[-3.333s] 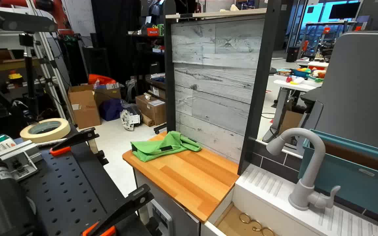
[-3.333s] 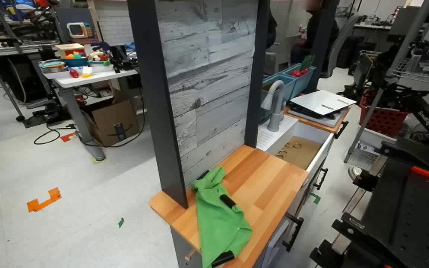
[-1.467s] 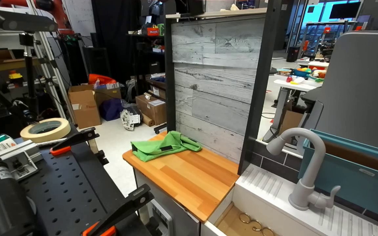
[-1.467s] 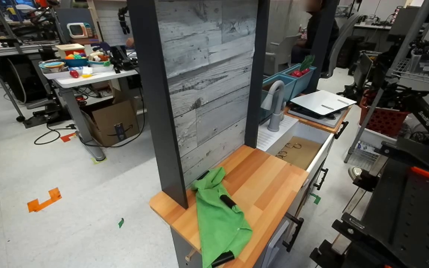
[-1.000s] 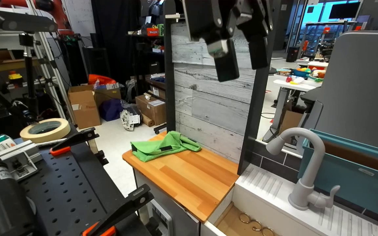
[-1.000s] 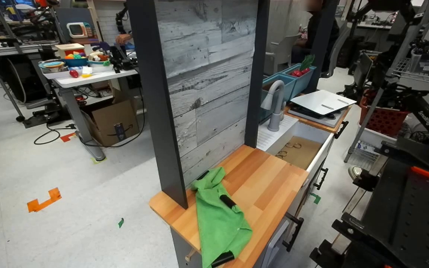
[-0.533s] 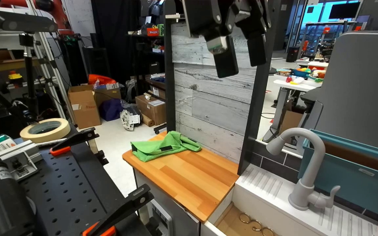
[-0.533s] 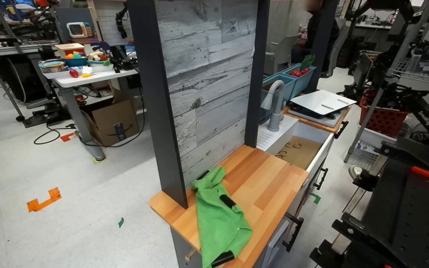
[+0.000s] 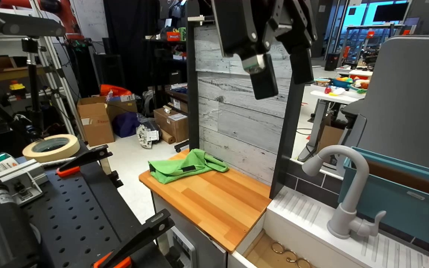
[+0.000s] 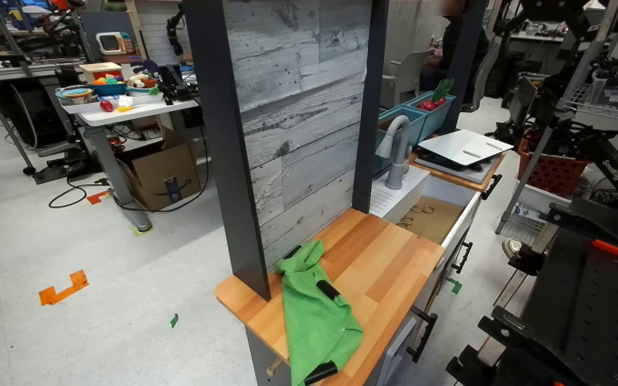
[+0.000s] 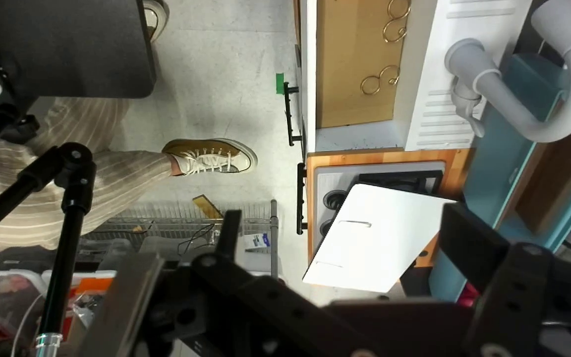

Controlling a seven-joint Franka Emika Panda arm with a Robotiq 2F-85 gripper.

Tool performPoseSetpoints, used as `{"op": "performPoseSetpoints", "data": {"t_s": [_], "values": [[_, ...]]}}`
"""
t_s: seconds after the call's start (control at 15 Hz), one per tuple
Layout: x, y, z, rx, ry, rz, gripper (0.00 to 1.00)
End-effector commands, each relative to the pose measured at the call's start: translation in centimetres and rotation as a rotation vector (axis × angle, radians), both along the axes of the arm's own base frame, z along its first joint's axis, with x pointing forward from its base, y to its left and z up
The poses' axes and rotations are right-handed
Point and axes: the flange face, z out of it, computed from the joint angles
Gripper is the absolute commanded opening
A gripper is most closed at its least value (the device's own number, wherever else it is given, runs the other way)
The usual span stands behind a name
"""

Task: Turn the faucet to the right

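There are 1 faucet (image 9: 360,178), 1 green cloth (image 10: 317,317), 3 black handles (image 10: 424,339).

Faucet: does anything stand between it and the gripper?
Nothing visible does: in the wrist view nothing covers the faucet, and in an exterior view the open gripper hangs apart from it. The teal bin stands behind the faucet, seemingly off that path.

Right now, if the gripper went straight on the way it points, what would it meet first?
Likely the white board on the stove, seen ahead of the gripper in the wrist view. Depth is unclear; it could reach the sink instead.
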Motion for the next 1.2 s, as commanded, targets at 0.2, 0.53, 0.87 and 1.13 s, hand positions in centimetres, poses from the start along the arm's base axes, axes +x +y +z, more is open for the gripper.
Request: {"op": "performPoseSetpoints", "data": {"t_s": [0.2,0.53,0.87,1.13], "values": [[5.0,-0.9,-3.7,0.032,0.016,0.046,1.0],[8.0,-1.7,-5.5,0.083,-0.075,0.233,1.0],[9.5,-2.1,-7.7,0.236,-0.134,0.393,1.0],[10.4,-3.1,-9.1,0.338,-0.116,0.417,1.0]]}}
